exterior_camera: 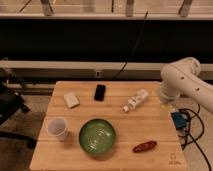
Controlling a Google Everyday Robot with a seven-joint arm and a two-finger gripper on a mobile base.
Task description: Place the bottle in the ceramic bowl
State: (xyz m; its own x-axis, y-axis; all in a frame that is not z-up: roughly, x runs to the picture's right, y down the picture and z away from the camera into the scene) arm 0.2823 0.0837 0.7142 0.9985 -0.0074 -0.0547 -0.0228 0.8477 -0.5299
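Just L of end effector [166, 100]: bottle [136, 100]

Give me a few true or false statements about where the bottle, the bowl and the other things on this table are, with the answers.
1. The bottle lies on its side on the table. True.
2. The bottle is inside the ceramic bowl. False: it lies apart from the bowl, farther back and to the right in the picture.
3. The white cup stands beside the bowl. True.
4. The gripper holds the bottle. False: the arm is folded at the table's right side, the gripper is open above the table, and nothing touches the bottle.
5. The reddish object lies in the bowl. False: it lies on the table beside it.
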